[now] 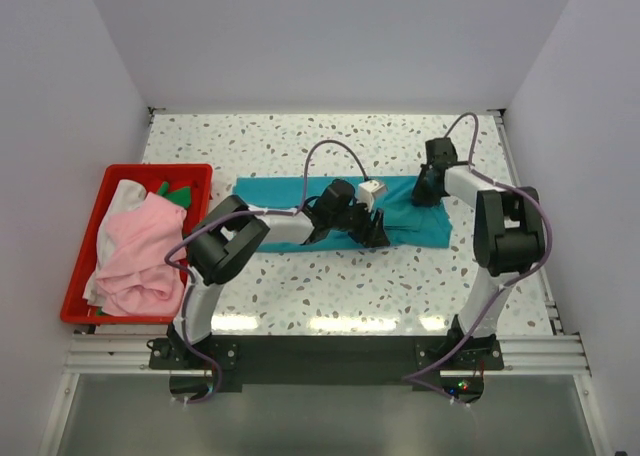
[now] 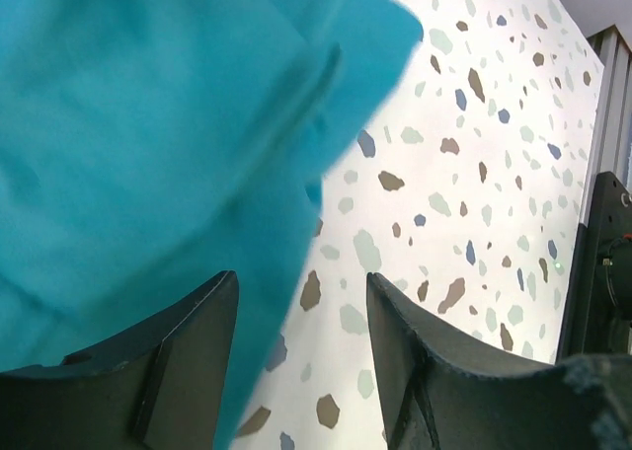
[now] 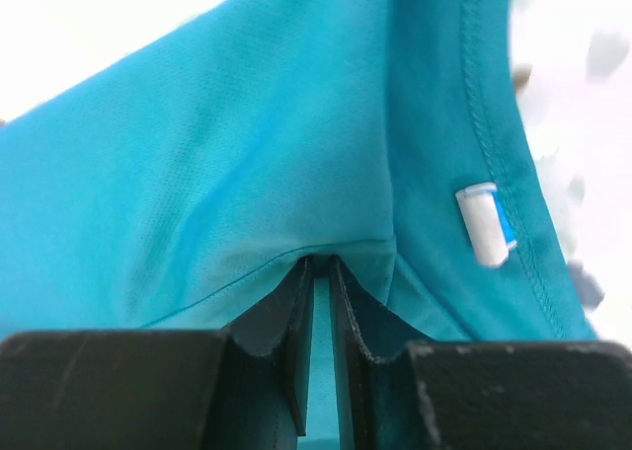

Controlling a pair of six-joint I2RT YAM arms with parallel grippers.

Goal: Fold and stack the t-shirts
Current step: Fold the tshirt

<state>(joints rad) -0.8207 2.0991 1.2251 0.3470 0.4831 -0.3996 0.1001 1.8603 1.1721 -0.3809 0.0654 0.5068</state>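
Observation:
A teal t-shirt [image 1: 280,198] lies folded lengthwise into a long strip across the middle of the speckled table. My left gripper [image 1: 378,234] is low at the shirt's near edge. In the left wrist view it is open [image 2: 301,277] and empty, with the teal cloth [image 2: 148,124] by its left finger and bare table between the jaws. My right gripper [image 1: 425,194] is at the shirt's right end. In the right wrist view it is shut [image 3: 318,262] on a fold of the teal cloth [image 3: 247,154], near the collar seam and a white label [image 3: 486,223]. A pink t-shirt [image 1: 140,251] lies in the bin.
A red plastic bin [image 1: 150,169] stands at the table's left edge. It holds the pink shirt, a white piece [image 1: 122,198] and a dark green piece [image 1: 175,191]. White walls enclose the table on three sides.

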